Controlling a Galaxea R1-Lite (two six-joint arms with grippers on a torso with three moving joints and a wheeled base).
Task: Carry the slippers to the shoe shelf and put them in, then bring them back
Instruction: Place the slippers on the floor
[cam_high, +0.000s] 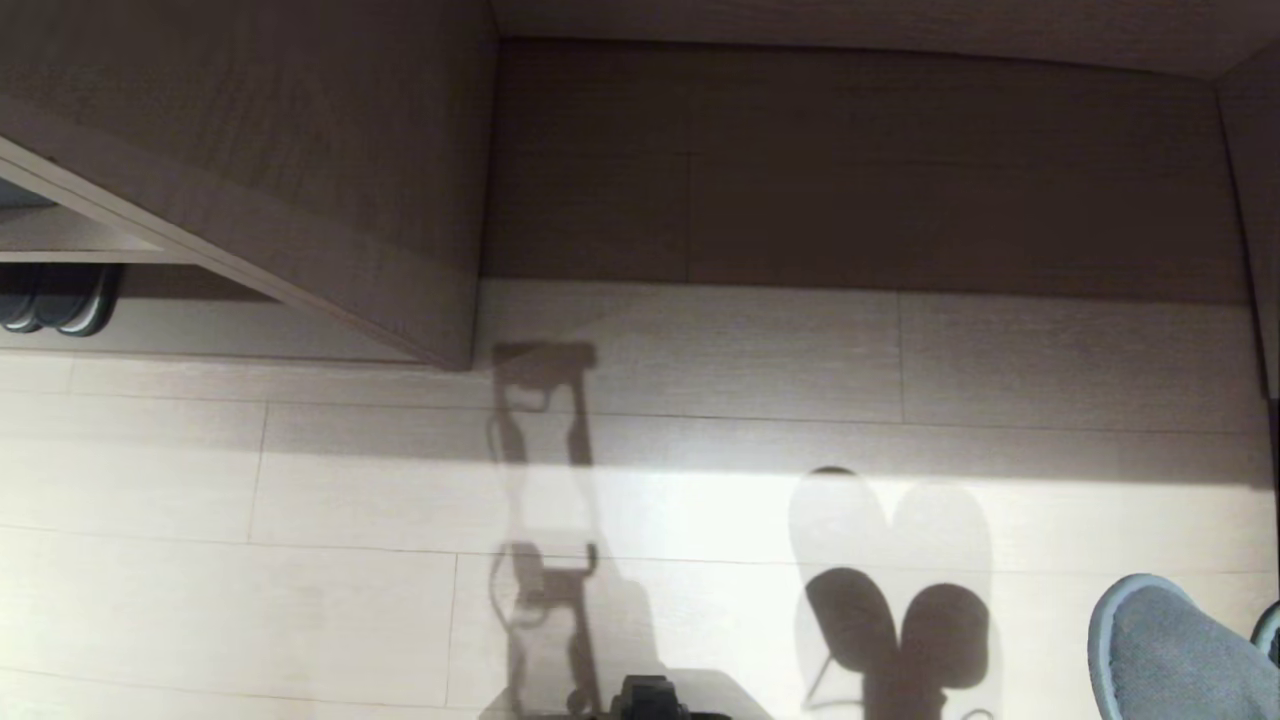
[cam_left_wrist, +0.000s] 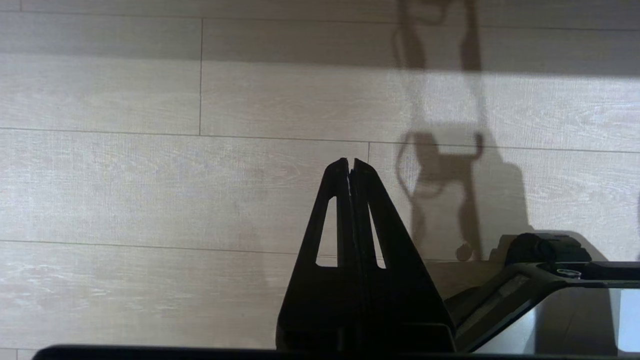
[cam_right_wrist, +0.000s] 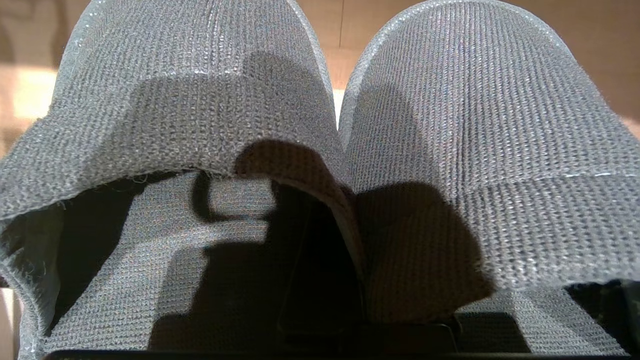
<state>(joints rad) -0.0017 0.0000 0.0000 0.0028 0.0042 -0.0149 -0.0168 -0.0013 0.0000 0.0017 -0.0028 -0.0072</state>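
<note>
The slippers (cam_right_wrist: 450, 110), a grey knitted pair, fill the right wrist view side by side, toes pointing away. My right gripper (cam_right_wrist: 347, 215) is shut on their two inner toe-band edges, pinched together; one dark finger (cam_right_wrist: 310, 260) shows inside one slipper, the other is hidden under fabric. In the head view the slippers (cam_high: 1165, 650) hang at the lower right, above the floor. The shoe shelf (cam_high: 70, 240) is at the far left edge, partly cut off. My left gripper (cam_left_wrist: 350, 164) is shut and empty over the plank floor.
A dark pair of shoes (cam_high: 55, 300) sits in the low cubby at the left. A wood cabinet side (cam_high: 300, 180) juts out beside a tall recess (cam_high: 850, 160). Pale plank floor (cam_high: 300, 500) lies ahead. My base (cam_high: 650, 698) shows at the bottom.
</note>
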